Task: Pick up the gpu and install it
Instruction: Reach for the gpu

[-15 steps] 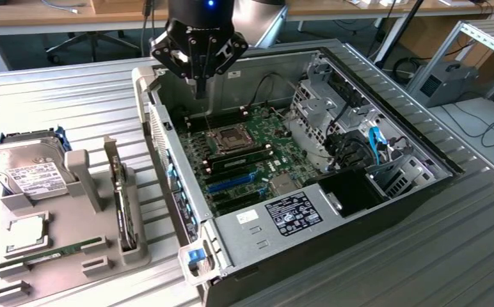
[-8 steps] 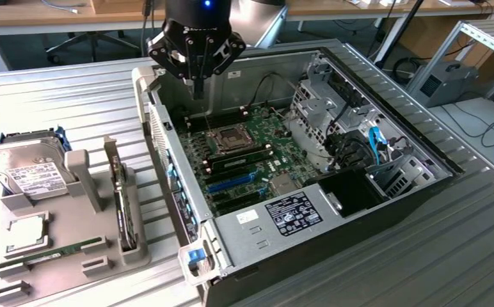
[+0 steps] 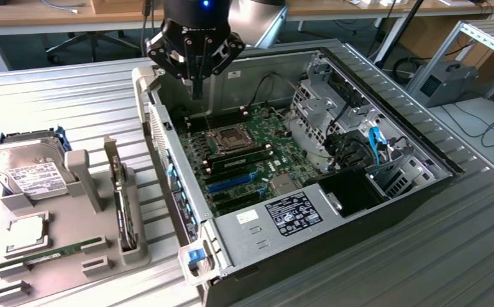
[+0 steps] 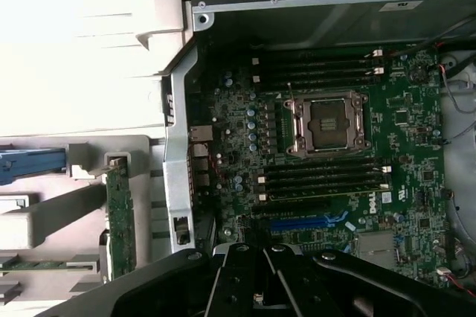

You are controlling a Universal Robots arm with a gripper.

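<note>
1. Shows the pincer (image 3: 198,91) pinched narrow with nothing between its tips, poised above the far end of the open computer case (image 3: 163,137), over the motherboard (image 3: 256,153).
2. Places the gpu (image 3: 124,204) well apart from the pincer, on the exterior view's left, standing on its long edge in a slot of the grey holder (image 3: 80,173). Looks propped that way to offer its upper edge to a grasp from above.
3. Catches the same card in the wrist view as a thin green strip (image 4: 119,220) just outside the case wall (image 4: 175,146), not yet picked up.
4. Lays the case on its side on the ribbed metal counter (image 3: 68,96), panel off, so the board faces up. Probably leaves the slots reachable straight from overhead.
5. Leaves the blue expansion slot (image 4: 312,222) bare, likely the seat meant for the card.
6. Keeps the hard drive (image 3: 25,169) and the RAM stick (image 3: 50,252) in their own places on the holder, clear of the gpu.
</note>
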